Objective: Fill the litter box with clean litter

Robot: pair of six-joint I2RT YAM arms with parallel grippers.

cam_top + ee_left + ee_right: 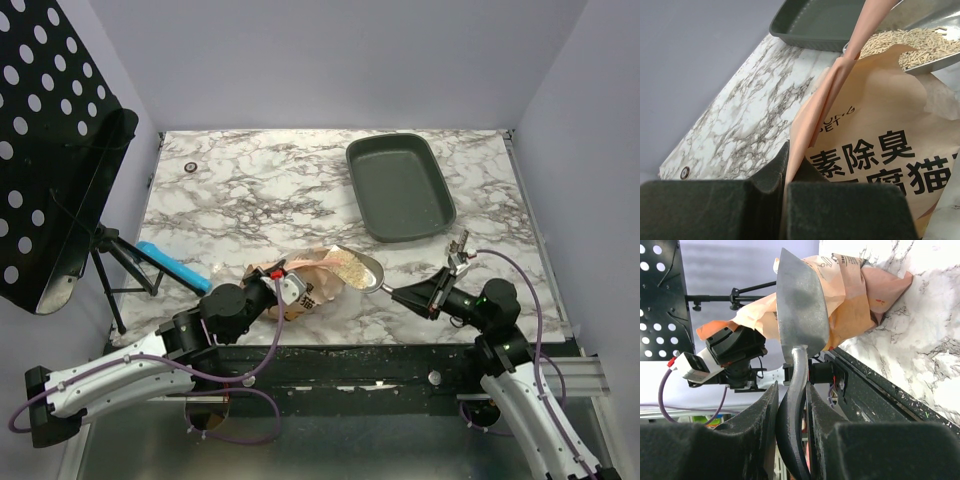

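Overhead, left-wrist and right-wrist views.

**Grippers.** My left gripper (785, 172) is clenched on a folded edge of the orange-tan printed plastic bag (865, 150), which stands slumped near the front edge of the white, grey-veined marble surface (260, 190). My right gripper (792, 405) is clamped on the curved handle of the silver metal scoop (802, 305). The scoop's bowl rests at the bag's mouth, against its upper edge.

**Litter.** The clean litter (920, 42), pale tan granules, lies heaped in the scoop bowl.

**Litter box.** The dark grey rectangular plastic litter box (400, 187), with rounded corners and a raised rim, sits flat at the far right of the surface. Its dark floor is showing. It lies beyond the scoop and well apart from it.

**Obstructions.** The bag stands between my two grippers. Its raised flap crosses the left-wrist view and hides part of the scoop.

**Surroundings.**
- A black perforated music stand (50, 150) on a tripod leans in over the left edge.
- A light blue bar (172, 264) lies beside the stand's legs.
- A small dark ring (190, 166) sits at the far left corner.
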